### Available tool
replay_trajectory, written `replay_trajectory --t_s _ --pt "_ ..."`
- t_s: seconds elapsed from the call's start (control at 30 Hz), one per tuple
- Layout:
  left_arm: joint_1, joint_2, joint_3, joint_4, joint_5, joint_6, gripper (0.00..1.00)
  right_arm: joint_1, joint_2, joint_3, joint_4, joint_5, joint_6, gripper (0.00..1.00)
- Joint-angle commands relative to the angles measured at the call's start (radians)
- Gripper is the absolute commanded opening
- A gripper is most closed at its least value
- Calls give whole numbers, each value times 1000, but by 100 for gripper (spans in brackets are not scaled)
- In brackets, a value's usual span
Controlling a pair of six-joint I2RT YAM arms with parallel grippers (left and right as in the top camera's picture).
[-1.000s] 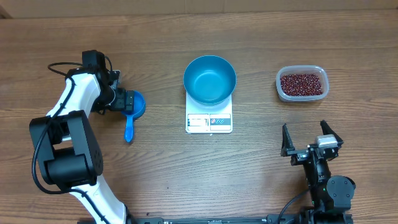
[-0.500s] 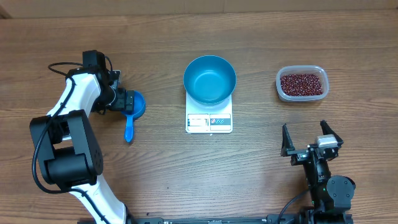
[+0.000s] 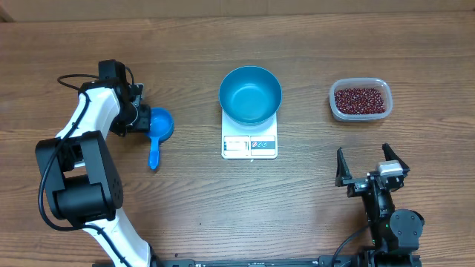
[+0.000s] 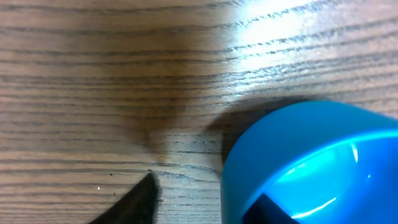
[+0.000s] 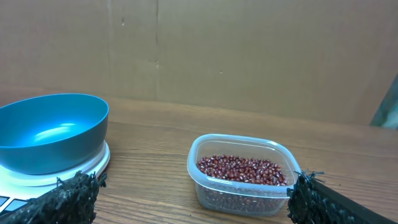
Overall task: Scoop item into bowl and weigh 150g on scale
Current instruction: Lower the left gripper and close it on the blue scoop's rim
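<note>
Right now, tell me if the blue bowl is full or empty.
Empty: the blue bowl shows a bare blue inside from overhead; the red-brown beans lie in the clear tub.

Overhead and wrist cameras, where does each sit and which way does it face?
Overhead: above the table, looking straight down; left arm, right arm, scoop, bowl, tub.
Left wrist: low, tight on the scoop; both jaw tips.
Right wrist: low, facing across to bowl and tub; both jaw tips.
Overhead and right wrist share bowl and tub.
</note>
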Motion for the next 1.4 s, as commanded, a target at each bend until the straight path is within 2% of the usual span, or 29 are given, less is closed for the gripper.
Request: replay_trajectory --t_s 0.0,0.07,0.17,0.23,1.37 --pt "-2 19 20 4 11 -8 32 2 -10 -11 4 -6 -4 100" --pt "-2 19 20 8 11 -8 25 2 -10 -11 4 -6 -4 100" --pt "-2 19 20 15 11 -8 10 2 -10 -11 4 -6 -4 100" --pt "-2 19 20 19 11 -8 4 2 -10 -11 4 -6 -4 100" --pt "-2 10 24 -16 12 -31 4 2 -10 -11 4 -6 -4 100"
